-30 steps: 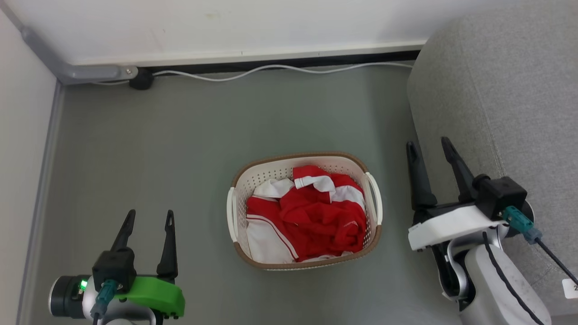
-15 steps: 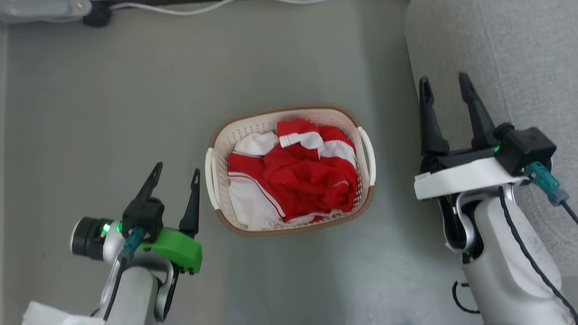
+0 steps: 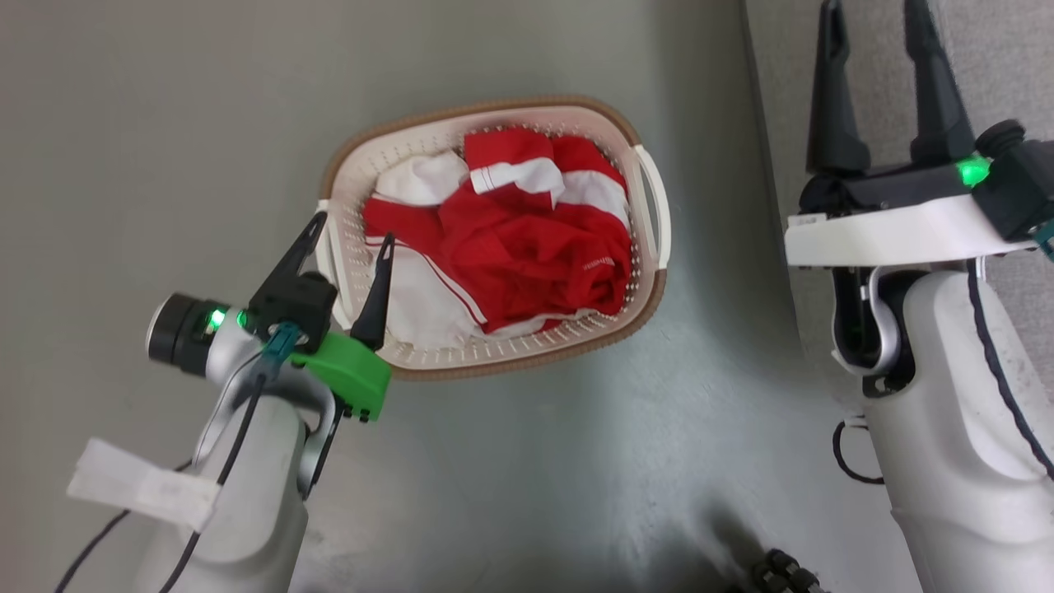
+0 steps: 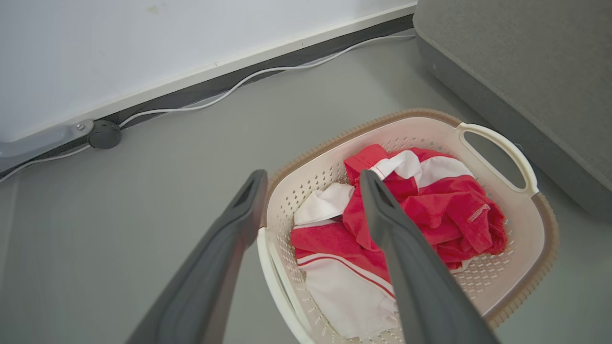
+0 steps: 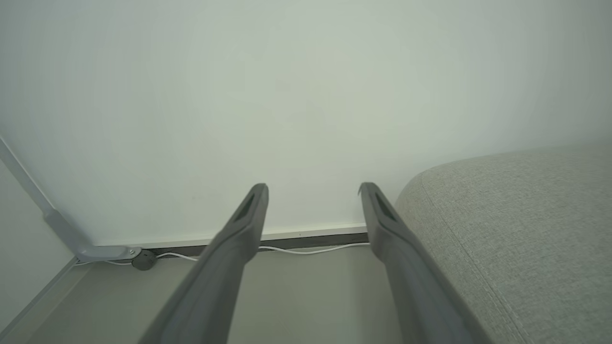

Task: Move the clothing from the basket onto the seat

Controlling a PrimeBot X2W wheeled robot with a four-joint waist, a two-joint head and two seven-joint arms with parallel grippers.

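Red clothing (image 3: 527, 255) heaped in one basket (image 3: 494, 347); left claw (image 3: 352, 229), right claw (image 3: 873, 10) (both spread, empty).

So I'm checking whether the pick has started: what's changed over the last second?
The head camera has tipped down, shifting the whole picture. The left gripper moved right, toward the basket; open, it now straddles the basket's left rim. Nothing has been taken hold of. The right gripper stays open near the seat; the clothing lies unchanged in the basket.
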